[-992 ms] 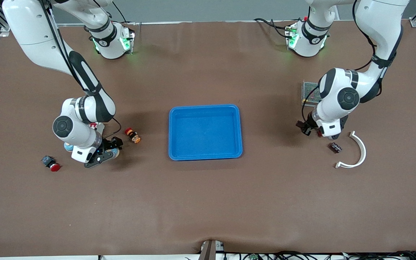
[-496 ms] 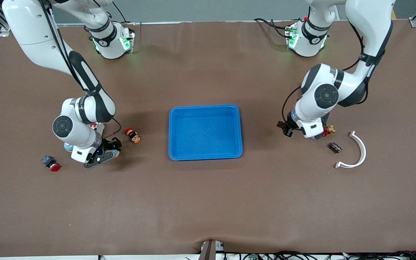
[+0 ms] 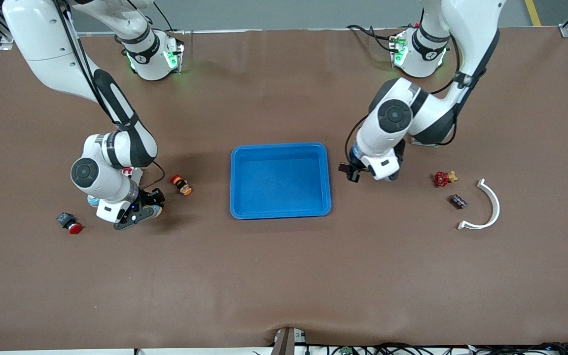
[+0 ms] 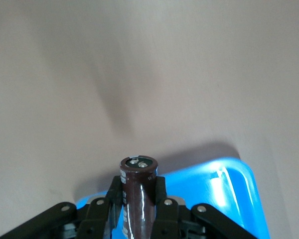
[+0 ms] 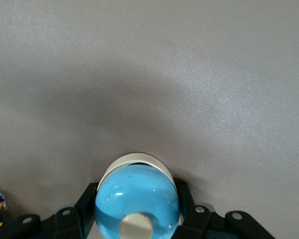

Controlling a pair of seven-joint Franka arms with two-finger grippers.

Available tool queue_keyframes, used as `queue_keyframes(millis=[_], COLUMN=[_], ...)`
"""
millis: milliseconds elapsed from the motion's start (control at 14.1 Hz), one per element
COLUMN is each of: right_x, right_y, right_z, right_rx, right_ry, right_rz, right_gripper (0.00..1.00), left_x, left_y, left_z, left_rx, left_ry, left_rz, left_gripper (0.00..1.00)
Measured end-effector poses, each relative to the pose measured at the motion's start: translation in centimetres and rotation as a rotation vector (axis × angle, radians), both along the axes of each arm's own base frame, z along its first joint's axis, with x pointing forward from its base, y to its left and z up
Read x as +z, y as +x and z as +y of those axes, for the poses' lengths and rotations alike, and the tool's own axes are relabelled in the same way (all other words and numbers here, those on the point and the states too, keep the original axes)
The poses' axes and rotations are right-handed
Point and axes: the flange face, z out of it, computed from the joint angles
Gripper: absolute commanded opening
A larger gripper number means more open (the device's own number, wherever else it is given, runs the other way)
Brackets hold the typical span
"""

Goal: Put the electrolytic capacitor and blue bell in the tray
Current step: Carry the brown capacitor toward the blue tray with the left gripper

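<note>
The left gripper (image 4: 138,211) pinches the capacitor (image 4: 137,194), a dark brown cylinder standing up between its fingers (image 4: 100,211). It hangs in the air just beside the tray (image 3: 280,180), at the edge toward the left arm's end of the table; the tray's blue corner (image 4: 229,189) shows right past the capacitor's top.

The right gripper (image 5: 138,219) is clamped on the bell (image 5: 137,201), whose blue dome fills the space between its fingers (image 5: 87,206). It sits low at the table (image 3: 284,276) toward the right arm's end, well apart from the tray, between a red button (image 3: 70,223) and an orange part (image 3: 181,185).
</note>
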Motion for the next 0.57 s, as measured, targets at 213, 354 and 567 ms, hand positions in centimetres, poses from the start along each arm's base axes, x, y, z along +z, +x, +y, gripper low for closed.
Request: queue_keyframes(millis=[213,354,567], right_x=[0.9,3.3,9.3], right_y=[0.8,2.4,4.8], right_z=[0.4,0.8,2.4], right_rx=[-0.002,-0.025,-0.13], right_ry=[0.003,0.003,-0.001], right_rz=[0.018,0.096,0.177], right_gripper=[0.41,0.41,0.41], left_x=[-0.8,-1.6,-3.0], left_y=[-0.2,-0.6,-1.5], left_z=[-3.8,-6.1,-8.5], left_rx=[0.019,0.022,0.013], left_ry=[-0.025,-0.037,-0.044], left_rz=[0.016,0.03,0.053], left_gripper=[0.0,0.0,0.0])
